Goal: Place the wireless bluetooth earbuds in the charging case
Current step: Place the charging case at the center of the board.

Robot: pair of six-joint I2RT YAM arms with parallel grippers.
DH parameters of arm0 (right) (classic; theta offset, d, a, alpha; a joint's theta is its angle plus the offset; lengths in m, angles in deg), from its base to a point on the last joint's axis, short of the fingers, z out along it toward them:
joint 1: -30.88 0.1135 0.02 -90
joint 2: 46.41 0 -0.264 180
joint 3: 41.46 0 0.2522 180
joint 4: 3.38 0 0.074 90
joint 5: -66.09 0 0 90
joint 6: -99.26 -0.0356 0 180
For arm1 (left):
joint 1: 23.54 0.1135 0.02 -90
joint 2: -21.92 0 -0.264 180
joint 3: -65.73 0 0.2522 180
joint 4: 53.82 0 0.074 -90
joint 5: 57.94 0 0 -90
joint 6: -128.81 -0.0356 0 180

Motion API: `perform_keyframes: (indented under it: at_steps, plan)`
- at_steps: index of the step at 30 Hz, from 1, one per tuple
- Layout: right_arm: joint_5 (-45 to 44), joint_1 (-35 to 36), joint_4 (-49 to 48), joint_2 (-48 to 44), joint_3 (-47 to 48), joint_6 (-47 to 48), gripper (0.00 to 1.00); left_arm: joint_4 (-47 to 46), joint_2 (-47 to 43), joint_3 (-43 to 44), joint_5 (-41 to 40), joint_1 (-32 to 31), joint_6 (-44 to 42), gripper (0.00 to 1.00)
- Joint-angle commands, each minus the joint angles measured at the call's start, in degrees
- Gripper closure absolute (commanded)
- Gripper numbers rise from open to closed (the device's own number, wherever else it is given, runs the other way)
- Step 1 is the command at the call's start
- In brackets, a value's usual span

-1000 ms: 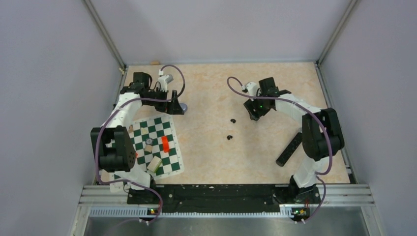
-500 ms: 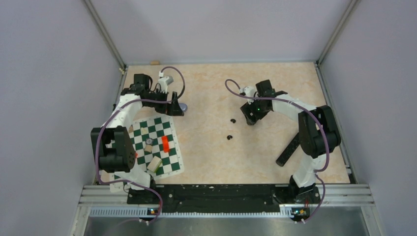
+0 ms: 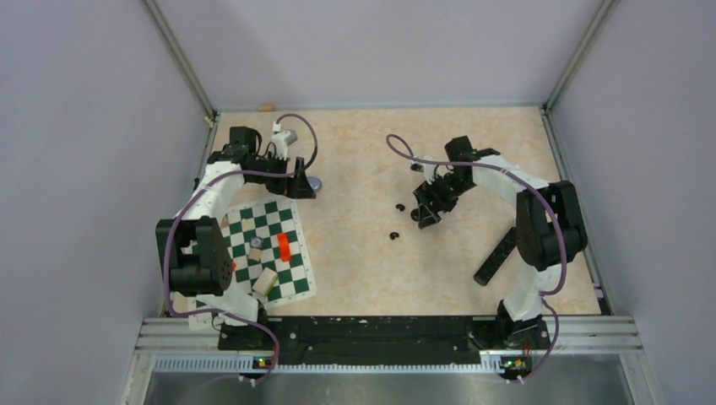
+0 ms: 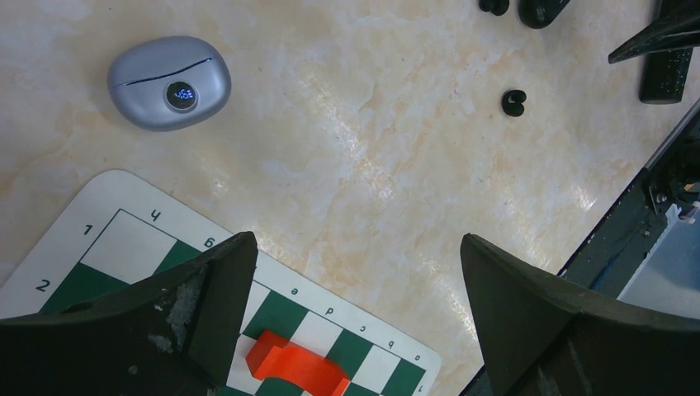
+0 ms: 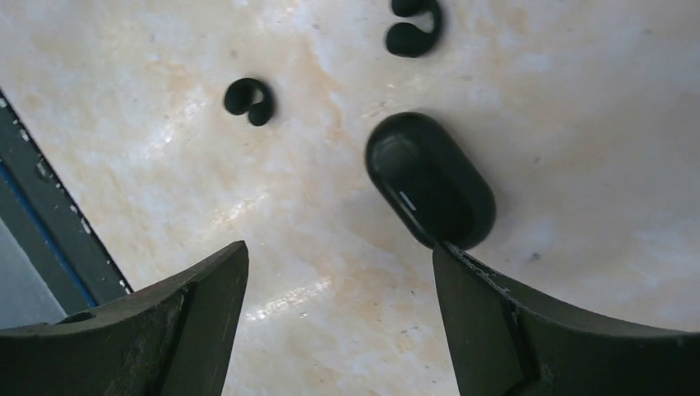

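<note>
Earbuds [image 5: 249, 101]: both loose on table [image 5: 578, 124], near right gripper [image 5: 340, 252] | right gripper: jaws spread, empty, black pod [image 5: 429, 181] just beside | case [image 4: 169, 82]: lid down, beside right gripper | left gripper [image 4: 357, 247]: spread, empty | step: likely case pickup | next: centre jaws on black pod; case lid must open.

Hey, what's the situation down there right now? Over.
Left gripper open near shut grey-blue case. Right gripper open, empty; black oval case at its fingertip. Two black earbuds loose on table. Nothing in the way.

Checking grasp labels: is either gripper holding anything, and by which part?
Nothing is held: left gripper and right gripper are both open, nothing between their fingers.
</note>
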Motion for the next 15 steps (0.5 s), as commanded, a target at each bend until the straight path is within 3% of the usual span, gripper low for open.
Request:
perform_keyframes:
  at_steps: [1, 4, 7, 15]
  plan:
    - [7.98, -0.27, 5.8, -3.62, 2.92, 7.11, 0.21, -1.29, -2.07, -0.25, 0.71, -0.03, -0.87, 0.01]
    - [0.13, 0.43, -0.2, -8.1, 0.37, 9.36, 0.23, -1.39, -1.78, -0.21, 1.04, -0.02, -0.87, 0.01]
    - [-6.1, 1.67, -6.37, -11.85, -3.06, 18.56, 0.2, -1.2, -0.98, 0.12, 1.65, -0.03, -0.82, 0.01]
    - [-5.76, 2.24, -6.16, -8.63, -2.43, 40.81, 0.18, 0.71, -0.31, 0.84, 2.51, -0.02, -2.71, 0.01]
